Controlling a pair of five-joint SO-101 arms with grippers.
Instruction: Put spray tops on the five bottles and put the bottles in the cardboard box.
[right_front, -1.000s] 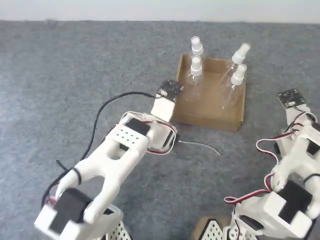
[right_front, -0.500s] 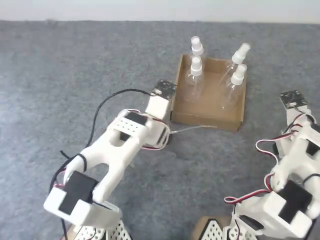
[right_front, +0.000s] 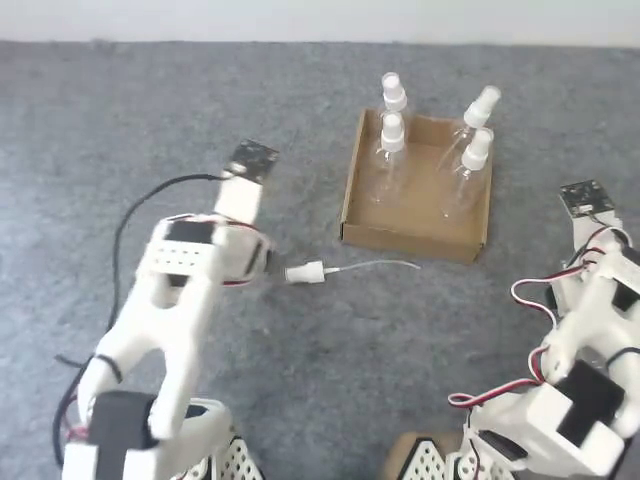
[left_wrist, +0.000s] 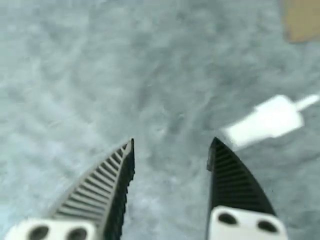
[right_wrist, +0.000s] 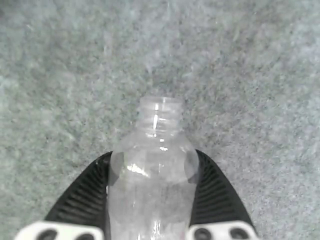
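A loose white spray top (right_front: 305, 272) lies on its side on the grey carpeted counter (right_front: 120, 110). Its thin dip tube (right_front: 375, 265) trails out along the front wall of the brown cardboard box (right_front: 410, 243), near it but not touching. In the box stand four clear plastic bottles (right_front: 392, 150), each already wearing a white spray top. They are arranged as two pairs, one along each side of the box. The pair on the side nearer the right arm looks a little tilted.

The fifth one, an uncapped clear plastic bottle (right_wrist: 152, 195), is in the right hand (right_wrist: 153, 156). The black ribbed fingers (right_wrist: 90, 195) are clamped against its shoulders on both sides. Its open threaded neck pokes out past the fingertips over bare carpet.

The left hand (left_wrist: 172, 145) is spread wide with nothing between its fingers (left_wrist: 112, 180), pointing down at the carpet. In the left wrist view the loose spray top (left_wrist: 265, 122) lies just beside the tip of one finger, outside the gap. A corner of the box (left_wrist: 302, 17) shows farther off.

From above, the white left arm (right_front: 170, 300) stretches over the counter, and the loose top lies right next to its wrist end. The white right arm (right_front: 590, 330) sits folded on the other side, well apart from the loose top and off to one side of the box.
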